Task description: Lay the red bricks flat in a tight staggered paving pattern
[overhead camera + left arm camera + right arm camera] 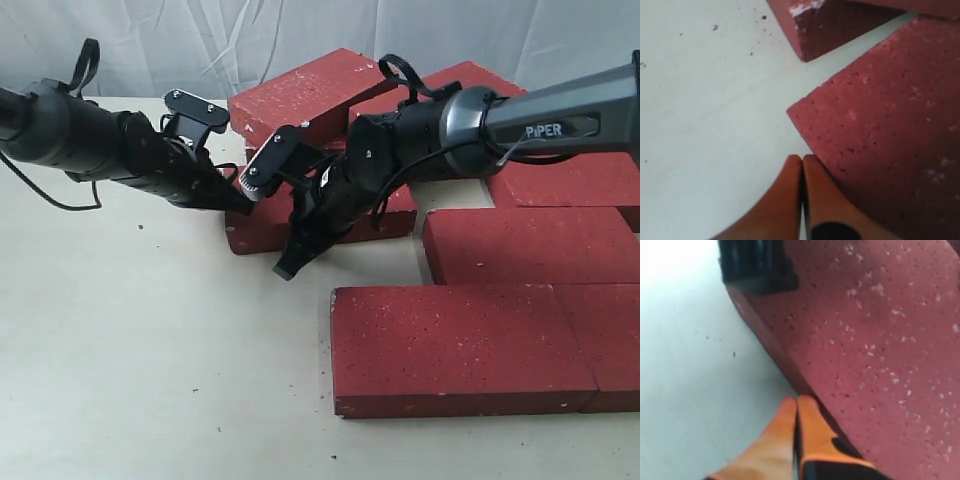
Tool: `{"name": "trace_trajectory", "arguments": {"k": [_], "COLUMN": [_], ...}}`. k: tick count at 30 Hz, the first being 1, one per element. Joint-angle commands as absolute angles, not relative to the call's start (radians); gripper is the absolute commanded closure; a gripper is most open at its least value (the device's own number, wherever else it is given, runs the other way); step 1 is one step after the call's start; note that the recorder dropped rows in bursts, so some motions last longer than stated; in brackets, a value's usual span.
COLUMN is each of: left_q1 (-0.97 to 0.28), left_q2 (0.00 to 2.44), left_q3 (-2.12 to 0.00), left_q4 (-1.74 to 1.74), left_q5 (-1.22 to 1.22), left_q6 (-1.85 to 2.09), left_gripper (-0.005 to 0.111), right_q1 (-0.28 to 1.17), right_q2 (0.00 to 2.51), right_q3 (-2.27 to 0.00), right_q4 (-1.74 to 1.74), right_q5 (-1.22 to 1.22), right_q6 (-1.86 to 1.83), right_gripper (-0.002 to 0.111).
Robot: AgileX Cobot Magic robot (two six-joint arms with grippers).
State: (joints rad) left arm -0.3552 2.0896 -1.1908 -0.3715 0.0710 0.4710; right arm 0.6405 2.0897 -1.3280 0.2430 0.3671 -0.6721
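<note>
Front red brick (450, 345) flat, long axis left-right, right gripper (288, 267) pinched

Left arm (90, 145): we reach low, left gripper (801, 161) pinched closed.
Right arm (500, 125): we stretch across, right gripper (796, 401) pinched closed, tilted down.

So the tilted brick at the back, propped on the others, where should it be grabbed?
Probably at the left end of the tilted brick, which sticks out past the other bricks. Come in from the left, where the left gripper sits, and close the fingers on the top face and underside: that thin dimension looks easiest to span.
</note>
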Motion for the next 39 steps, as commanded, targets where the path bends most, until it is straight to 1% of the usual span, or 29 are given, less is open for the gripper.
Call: {"name": "trace_trajectory", "arguments": {"k": [1, 7, 12, 14, 20, 24, 31, 39], "left_q1": [-0.370, -0.370, -0.349, -0.330, -0.348, -0.363, -0.407, -0.427], "left_q2": [2.097, 2.110, 2.091, 2.087, 2.087, 2.089, 2.089, 2.089], "left_q3": [-1.209, -1.209, -1.209, -1.209, -1.209, -1.209, -1.215, -1.218], "left_q4": [-0.389, -0.382, -0.301, -0.301, -0.344, -0.344, -0.344, -0.347], "left_q5": [0.000, -0.026, 0.052, 0.078, 0.087, 0.099, 0.081, 0.067], "left_q6": [0.472, 0.472, 0.472, 0.472, 0.472, 0.472, 0.472, 0.472], "left_gripper": [0.107, 0.107, 0.107, 0.107, 0.107, 0.107, 0.107, 0.107], "right_q1": [0.639, 0.639, 0.639, 0.639, 0.639, 0.634, 0.570, 0.566], "right_q2": [2.088, 2.099, 2.120, 2.111, 2.051, 2.069, 2.084, 2.084], "right_q3": [-1.331, -1.331, -1.331, -1.331, -1.331, -1.331, -1.331, -1.331], "right_q4": [0.249, 0.243, 0.243, 0.240, 0.172, 0.099, 0.115, 0.115], "right_q5": [0.329, 0.266, 0.235, 0.265, 0.466, 0.484, 0.458, 0.472], "right_q6": [-0.675, -0.675, -0.675, -0.675, -0.675, -0.675, -0.654, -0.652], "right_gripper": [0.109, 0.109, 0.109, 0.109, 0.109, 0.109, 0.109, 0.109]}}
